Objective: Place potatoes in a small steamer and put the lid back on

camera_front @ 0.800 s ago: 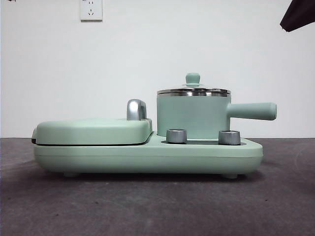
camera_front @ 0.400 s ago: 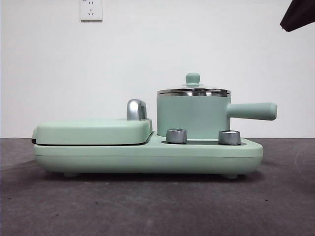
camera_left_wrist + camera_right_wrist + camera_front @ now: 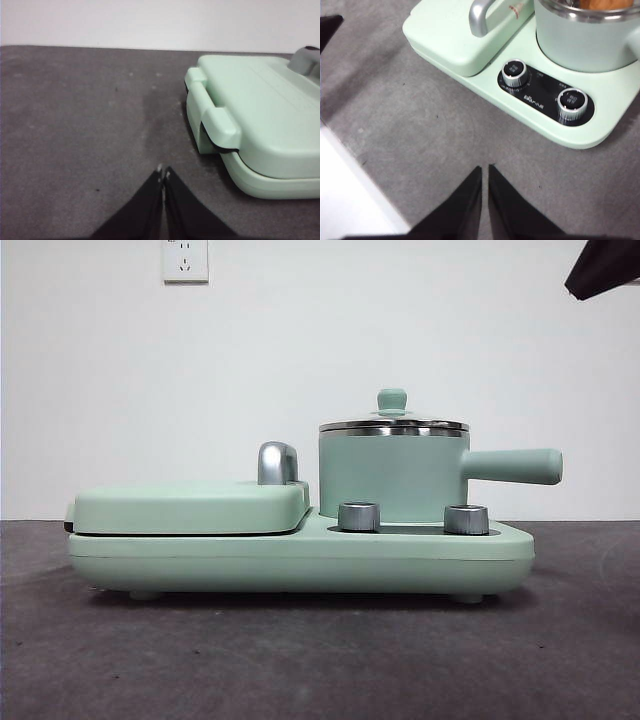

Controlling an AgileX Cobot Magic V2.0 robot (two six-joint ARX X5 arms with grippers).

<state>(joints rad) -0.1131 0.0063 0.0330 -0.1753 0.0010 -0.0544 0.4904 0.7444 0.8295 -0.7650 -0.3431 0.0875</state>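
Front view: lid (image 3: 392,422) is sitting on the small steamer (image 3: 392,475), which is standing at the right end of the appliance base (image 3: 300,558) behind two knobs (image 3: 359,517); nothing on it has shifted vs 0.5 s ago. Black arm tip (image 3: 603,268) at top-right corner is edging slightly higher. Potato (image 3: 602,4) is showing orange inside the steamer. Left gripper (image 3: 163,173) and right gripper (image 3: 484,169) are both hovering over bare table (image 3: 300,660), jaws pressed together, holding nothing.

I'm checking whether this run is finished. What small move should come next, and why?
Likely none beyond parking both arms. The lid sits on the small steamer. Something orange-brown, probably the potato, shows through the glass. The left end effector and right end effector are shut, empty and over the table, off the appliance.
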